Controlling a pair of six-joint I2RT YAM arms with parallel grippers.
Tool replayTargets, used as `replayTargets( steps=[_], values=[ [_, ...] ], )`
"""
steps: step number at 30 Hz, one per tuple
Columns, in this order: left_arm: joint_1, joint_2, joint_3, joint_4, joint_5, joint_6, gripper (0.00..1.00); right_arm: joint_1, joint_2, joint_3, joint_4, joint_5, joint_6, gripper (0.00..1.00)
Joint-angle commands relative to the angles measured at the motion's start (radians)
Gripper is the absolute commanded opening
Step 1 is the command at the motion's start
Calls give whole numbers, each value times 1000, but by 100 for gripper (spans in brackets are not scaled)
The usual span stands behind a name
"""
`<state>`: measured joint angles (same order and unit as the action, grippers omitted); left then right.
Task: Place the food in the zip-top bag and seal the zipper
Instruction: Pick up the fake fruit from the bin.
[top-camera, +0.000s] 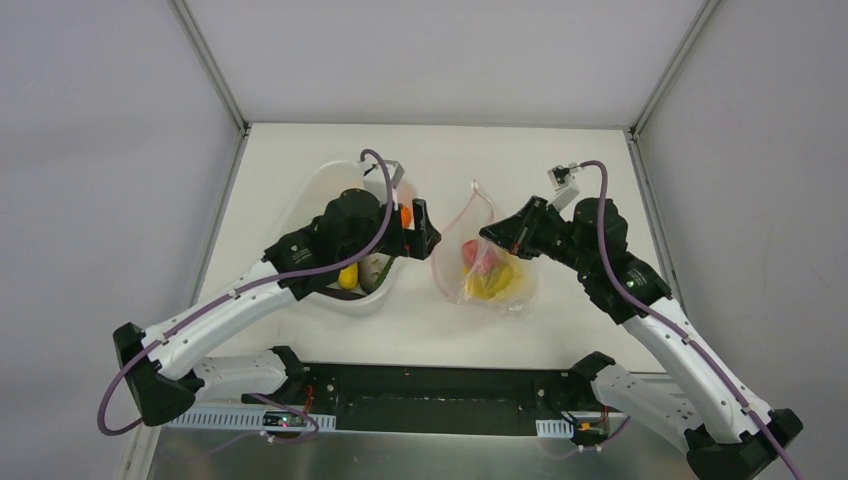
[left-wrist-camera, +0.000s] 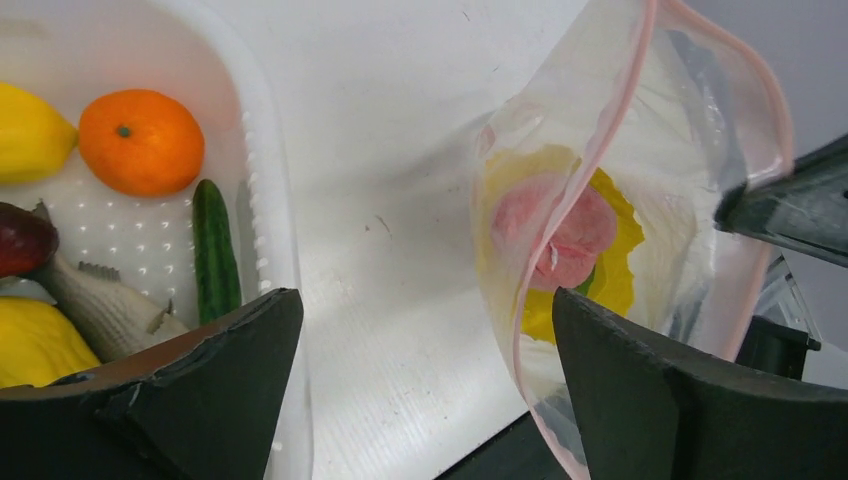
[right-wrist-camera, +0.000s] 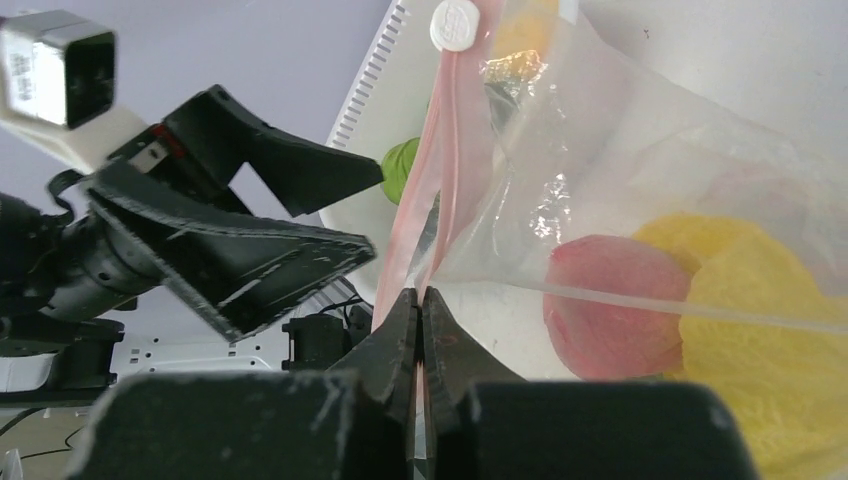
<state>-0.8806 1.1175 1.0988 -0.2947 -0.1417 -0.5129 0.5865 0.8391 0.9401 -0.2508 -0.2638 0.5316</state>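
The zip-top bag (top-camera: 515, 290) lies right of the tub, its mouth held up and open. A pink-red food (left-wrist-camera: 570, 235) and a yellow food (left-wrist-camera: 615, 270) are inside it. My right gripper (right-wrist-camera: 420, 297) is shut on the pink zipper (right-wrist-camera: 425, 200) at the bag's edge; in the top view (top-camera: 492, 236) it is at the bag's right rim. My left gripper (left-wrist-camera: 425, 310) is open and empty, between the tub and the bag mouth (top-camera: 422, 230). An orange (left-wrist-camera: 140, 140), a green cucumber (left-wrist-camera: 215, 250), yellow, dark purple and cream foods lie in the tub.
The white tub (left-wrist-camera: 268, 170) stands left of the bag (top-camera: 318, 182). The white zipper slider (right-wrist-camera: 458, 22) sits at the far end of the zipper. The left gripper's fingers (right-wrist-camera: 250, 255) show close to the right gripper. The arm bases are along the near edge.
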Motion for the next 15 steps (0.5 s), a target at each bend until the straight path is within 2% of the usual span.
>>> replayTargets(
  steps=[1,4,8,10,15],
  values=[
    [16,-102,-11,-68,-56,65,99,-3,16,-6,61,-19,24,0],
    [51,-149,-46,-88,-100,68,99,-4,25,-5,61,-24,24,0],
    [189,-149,-67,-98,-28,50,99,-4,28,-6,61,-26,24,0],
    [250,-116,-72,-84,-18,58,99,-4,26,-6,59,-26,25,0],
    [382,53,-25,-30,117,80,99,-5,26,10,40,-25,25,0]
  ],
)
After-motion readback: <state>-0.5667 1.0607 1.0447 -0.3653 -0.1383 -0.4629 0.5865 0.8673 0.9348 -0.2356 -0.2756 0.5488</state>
